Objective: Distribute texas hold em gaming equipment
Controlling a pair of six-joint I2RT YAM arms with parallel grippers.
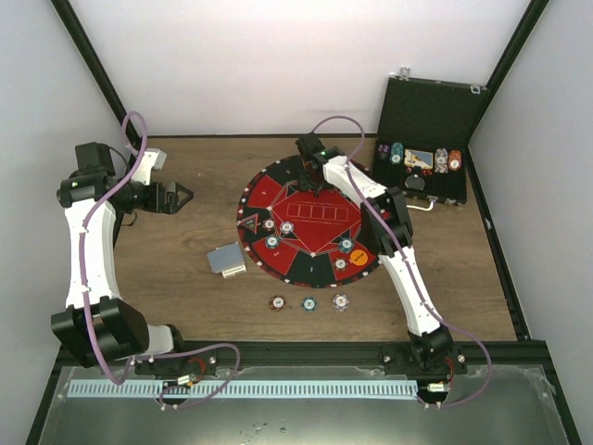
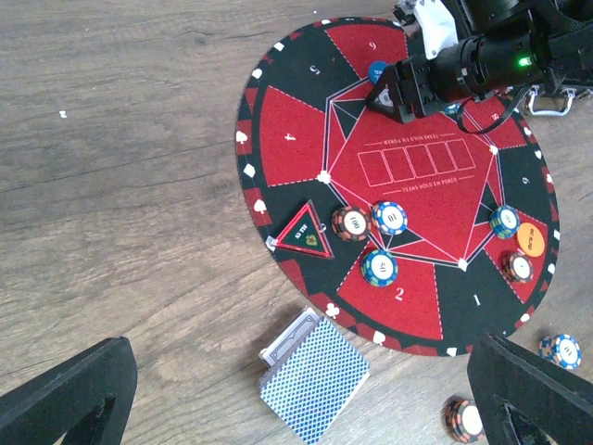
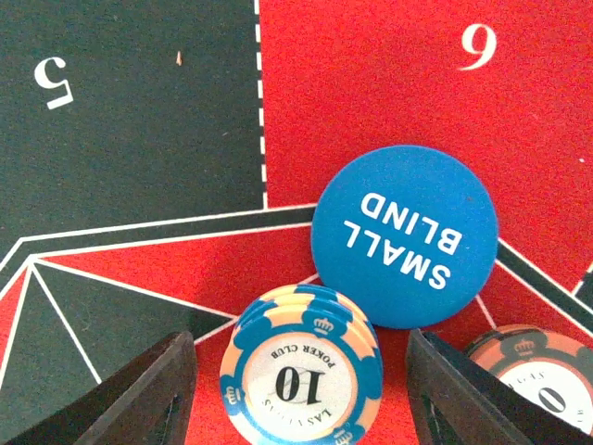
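My right gripper [image 1: 309,183] hangs low over the far side of the round mat [image 1: 315,271]. In the right wrist view it [image 3: 298,352] is open, with a small stack of blue "10" poker chips [image 3: 301,375] between its fingers, a gap on each side. The blue SMALL BLIND disc [image 3: 405,236] lies just beyond, and an orange-rimmed chip [image 3: 533,371] to the right. My left gripper [image 1: 183,197] is open and empty above the bare table left of the mat. The deck of blue-backed cards [image 2: 315,380] lies off the mat's near-left edge [image 1: 225,260].
Other chips [image 2: 389,218] and an orange disc [image 2: 531,238] sit on the mat, with a triangular marker [image 2: 308,234]. Three chips [image 1: 309,303] lie on the wood in front of the mat. The open black case [image 1: 431,116] with chips stands at the back right.
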